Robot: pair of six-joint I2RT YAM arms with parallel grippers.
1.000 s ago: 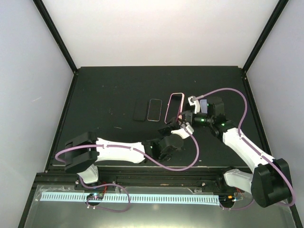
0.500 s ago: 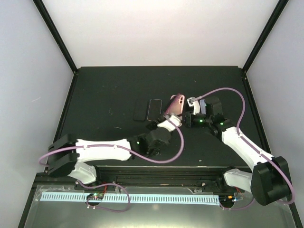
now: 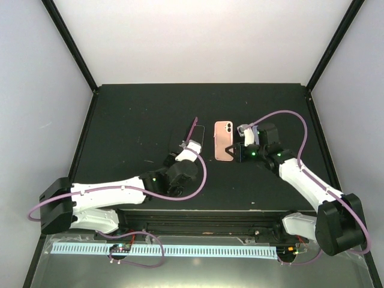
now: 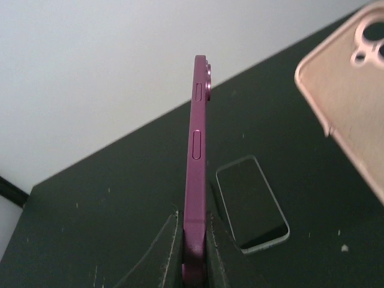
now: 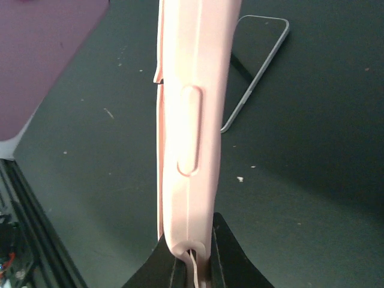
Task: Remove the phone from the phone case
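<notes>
Separately, left hand (image 4: 193, 243) pinches the slim magenta phone (image 4: 197, 150) edge-on, right hand (image 5: 193, 255) clamps the rounded, matte pink case (image 5: 192, 120).

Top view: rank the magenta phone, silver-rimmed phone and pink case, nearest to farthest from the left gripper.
1. Magenta phone, clamped in the left gripper.
2. Silver-rimmed phone, flat, just right of it.
3. Pink case, farther right, in the right gripper.

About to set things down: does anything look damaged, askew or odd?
Nothing stands out. The left gripper pinches the purple phone on edge, the right gripper the empty pink case, apart and visibly undamaged. Another phone lies flat on the table.
</notes>
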